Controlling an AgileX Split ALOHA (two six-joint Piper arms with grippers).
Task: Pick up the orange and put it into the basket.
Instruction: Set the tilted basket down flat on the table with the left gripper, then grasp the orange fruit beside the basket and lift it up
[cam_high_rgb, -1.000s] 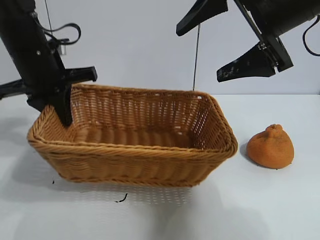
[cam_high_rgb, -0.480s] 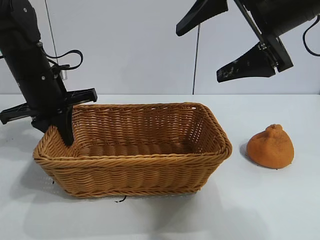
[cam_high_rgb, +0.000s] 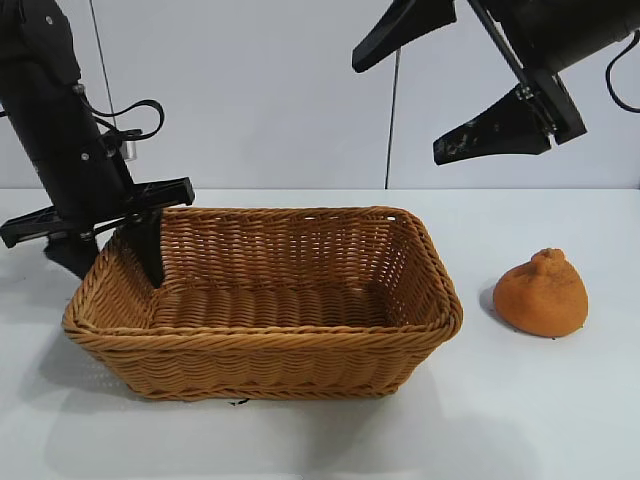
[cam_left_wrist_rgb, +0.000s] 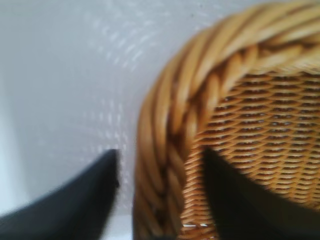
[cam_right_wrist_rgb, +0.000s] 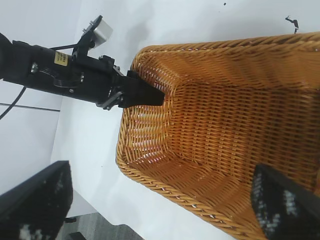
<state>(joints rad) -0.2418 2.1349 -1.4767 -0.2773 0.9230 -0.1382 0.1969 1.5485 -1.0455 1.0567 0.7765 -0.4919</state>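
The orange (cam_high_rgb: 541, 293), lumpy with a knobby top, lies on the white table to the right of the basket (cam_high_rgb: 260, 335), a little apart from it. The wicker basket stands flat on the table with nothing in it. My left gripper (cam_high_rgb: 110, 255) is open and straddles the basket's left rim (cam_left_wrist_rgb: 165, 125), one finger inside the basket and one outside, both clear of the weave. My right gripper (cam_high_rgb: 396, 112) hangs open high over the basket's right end, above and left of the orange, holding nothing. In the right wrist view its gripper (cam_right_wrist_rgb: 160, 200) looks down into the basket (cam_right_wrist_rgb: 200, 47).
The white table (cam_high_rgb: 540, 420) spreads in front of and to the right of the basket. A thin upright seam in the wall shows behind the basket. The left arm (cam_right_wrist_rgb: 65, 75) reaches in at the basket's left end.
The basket, tipped up at its left end a second ago, has come down flat on the table. My left gripper has opened and let go of its rim. The right arm has not moved.
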